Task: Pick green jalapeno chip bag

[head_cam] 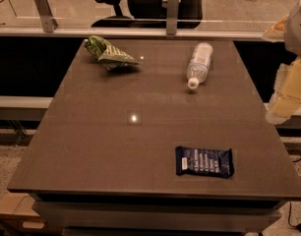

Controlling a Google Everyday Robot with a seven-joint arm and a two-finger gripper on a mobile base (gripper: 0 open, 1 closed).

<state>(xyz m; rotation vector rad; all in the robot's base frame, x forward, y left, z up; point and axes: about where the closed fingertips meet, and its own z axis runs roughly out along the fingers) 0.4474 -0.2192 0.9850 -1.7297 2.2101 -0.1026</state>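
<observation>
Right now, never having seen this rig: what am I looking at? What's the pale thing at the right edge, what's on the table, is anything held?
There is one picture from one camera, looking down across a table from its near side. Where the camera is mounted is not known.

The pale shape at the right edge is the robot's arm, ending in its gripper. The robot is a mobile base with a single arm. The gripper hangs beside the table's right edge, off the surface and touching nothing.

Three things lie on the table:
- The green jalapeno chip bag, crumpled, is at the far left. It is the thing to be picked.
- A plastic bottle lies on its side at the far right, cap toward the camera.
- A flat dark blue packet is near the front right.

Nothing appears to be held, since all three lie on the table, apart from the gripper.
</observation>
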